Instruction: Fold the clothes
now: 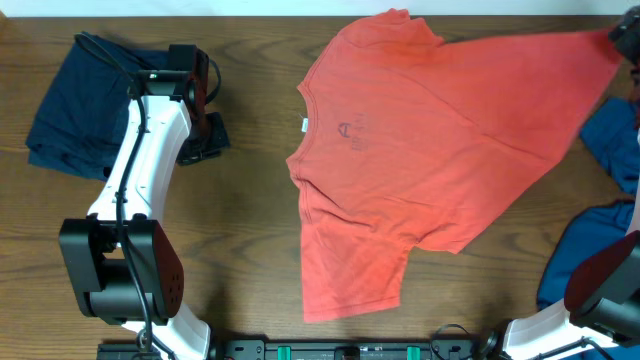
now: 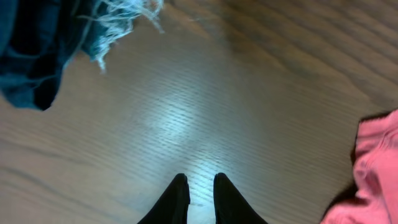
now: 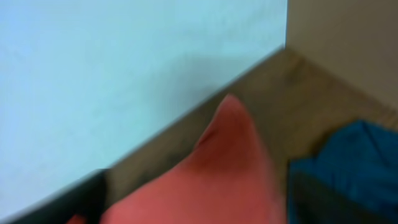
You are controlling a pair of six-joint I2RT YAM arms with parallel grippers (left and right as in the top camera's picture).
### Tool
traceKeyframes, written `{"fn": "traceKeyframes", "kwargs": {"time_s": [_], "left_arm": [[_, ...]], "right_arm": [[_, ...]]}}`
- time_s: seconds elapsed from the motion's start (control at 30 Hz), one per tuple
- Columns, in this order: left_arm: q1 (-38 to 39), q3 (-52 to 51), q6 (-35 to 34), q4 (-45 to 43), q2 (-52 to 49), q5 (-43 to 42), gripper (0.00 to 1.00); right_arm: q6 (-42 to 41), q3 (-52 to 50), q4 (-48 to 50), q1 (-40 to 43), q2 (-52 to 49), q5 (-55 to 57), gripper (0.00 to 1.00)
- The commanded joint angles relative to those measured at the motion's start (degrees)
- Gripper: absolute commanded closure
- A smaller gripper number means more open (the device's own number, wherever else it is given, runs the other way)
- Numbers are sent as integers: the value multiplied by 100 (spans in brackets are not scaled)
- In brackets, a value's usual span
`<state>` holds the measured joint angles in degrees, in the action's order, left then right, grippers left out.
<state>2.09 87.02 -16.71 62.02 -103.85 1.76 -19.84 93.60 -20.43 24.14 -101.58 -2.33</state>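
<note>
My overhead camera looks straight down on the whole table point(image 1: 250, 200). My left wrist camera hangs low over the wood, facing past my own left fingertips point(image 2: 177, 198); the red shirt point(image 1: 420, 150) shows at its right edge. My right wrist camera sits close above that shirt point(image 3: 224, 174), facing the wall point(image 3: 124, 74).

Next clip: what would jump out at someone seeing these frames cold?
The big coral-red T-shirt spread over the middle of the wooden table, one corner stretched toward the far right edge. Next, the folded dark blue garment at far left beside the left gripper, and blue clothes bunched at right.
</note>
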Motion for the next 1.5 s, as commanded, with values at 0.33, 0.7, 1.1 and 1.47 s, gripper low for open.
{"fn": "traceKeyframes", "kwargs": {"time_s": [0.33,0.7,1.1,1.47], "left_arm": [[1019,-262,2035,-1130,-74,-1209,67],[1615,-614,2212,-1971,-1261,-1895,66],[1502,-612,1071,-1416,-2002,197,94],[170,-612,752,-977,-1794,-105,94]], "right_arm": [[127,17,-2828,55,310,-1255,1],[481,-92,-4581,13,354,-1674,1],[555,-1150,-4277,11,343,-1342,1],[496,-3154,-1851,-9,343,-1285,6]]}}
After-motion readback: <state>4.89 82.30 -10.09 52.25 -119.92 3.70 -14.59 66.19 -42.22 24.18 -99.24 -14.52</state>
